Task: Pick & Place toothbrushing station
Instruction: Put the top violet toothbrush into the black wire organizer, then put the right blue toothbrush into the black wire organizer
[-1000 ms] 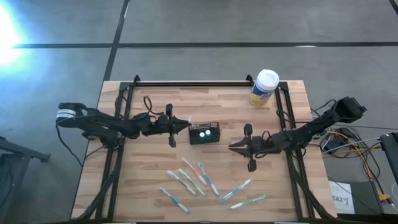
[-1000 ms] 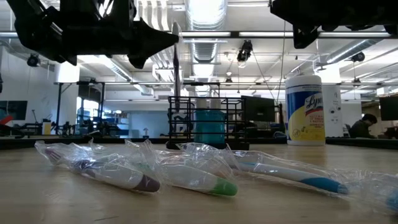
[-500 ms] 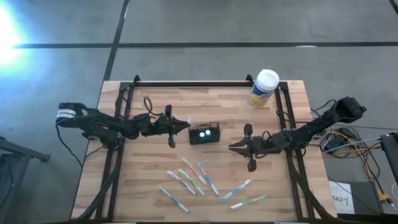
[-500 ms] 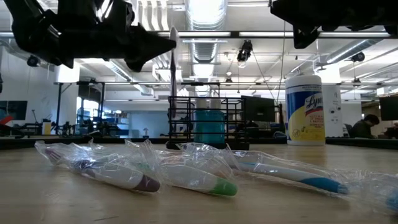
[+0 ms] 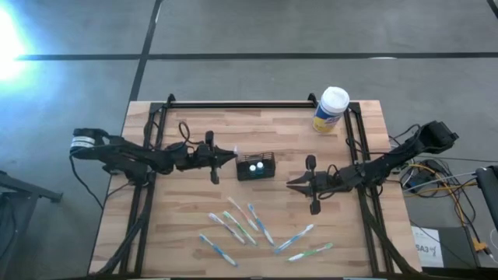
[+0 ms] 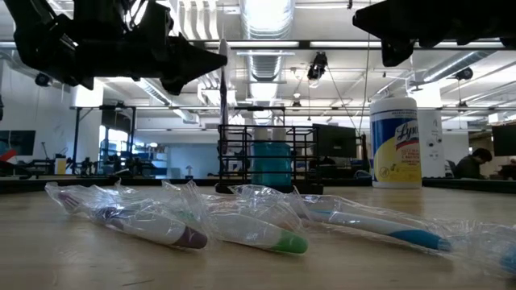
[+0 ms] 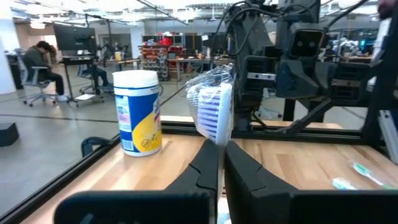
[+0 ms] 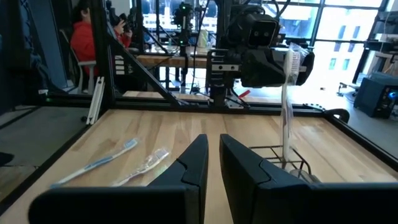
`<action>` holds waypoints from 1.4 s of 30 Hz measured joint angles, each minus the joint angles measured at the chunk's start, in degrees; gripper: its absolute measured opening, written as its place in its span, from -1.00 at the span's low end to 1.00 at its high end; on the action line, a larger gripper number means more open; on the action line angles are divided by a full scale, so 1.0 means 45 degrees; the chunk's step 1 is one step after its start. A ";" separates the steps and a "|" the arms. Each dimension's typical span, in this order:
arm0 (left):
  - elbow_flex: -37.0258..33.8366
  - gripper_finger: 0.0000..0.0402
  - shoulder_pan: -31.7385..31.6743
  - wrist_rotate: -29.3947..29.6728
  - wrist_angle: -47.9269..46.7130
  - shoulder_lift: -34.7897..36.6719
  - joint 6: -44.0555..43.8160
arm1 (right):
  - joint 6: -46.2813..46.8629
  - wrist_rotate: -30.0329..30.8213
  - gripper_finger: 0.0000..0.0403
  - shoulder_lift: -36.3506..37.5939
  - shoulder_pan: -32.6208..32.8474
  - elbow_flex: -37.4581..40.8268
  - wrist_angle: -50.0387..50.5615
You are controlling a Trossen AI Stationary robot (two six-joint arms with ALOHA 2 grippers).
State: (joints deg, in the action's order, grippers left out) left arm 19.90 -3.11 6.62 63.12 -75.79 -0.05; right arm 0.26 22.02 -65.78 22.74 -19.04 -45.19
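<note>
Here, the left gripper (image 5: 233, 155) is clenched on a wrapped toothbrush (image 7: 214, 112), held upright just beside the station (image 5: 256, 167), presumably so that its handle can be lowered into a slot. The station stands near the middle of the tabletop (image 5: 187, 225), with the canister (image 5: 331, 109) well apart at the far edge. The right gripper (image 5: 291, 185) is held nearly closed on nothing, waiting on the station's other side. Spare toothbrushes (image 5: 249, 225) lie at the near edge. The bristles and wrapping are shown in the left wrist view; the brush hanging over the station's rim is shown in the right wrist view.
</note>
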 joint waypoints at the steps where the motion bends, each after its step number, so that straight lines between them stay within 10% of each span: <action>1: 0.0000 -0.96 -0.0011 0.0071 0.0008 -0.0038 -0.0004 | 0.0002 0.0000 -0.82 0.0000 0.0000 0.0014 -0.0005; 21: 0.0000 -0.88 -0.0152 0.0397 0.1399 -0.2840 -0.0068 | 0.0046 0.0000 -0.82 0.0000 0.0000 0.0026 -0.0106; 42: -0.0031 0.25 -0.0254 -0.1454 0.0967 -0.1147 -0.0064 | 0.0284 0.0000 -0.82 0.0000 -0.0005 0.0011 -0.0107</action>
State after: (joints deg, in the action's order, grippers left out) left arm 19.76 -4.25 0.08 67.47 -80.95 -0.34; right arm 1.54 22.02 -65.78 22.72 -18.99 -45.67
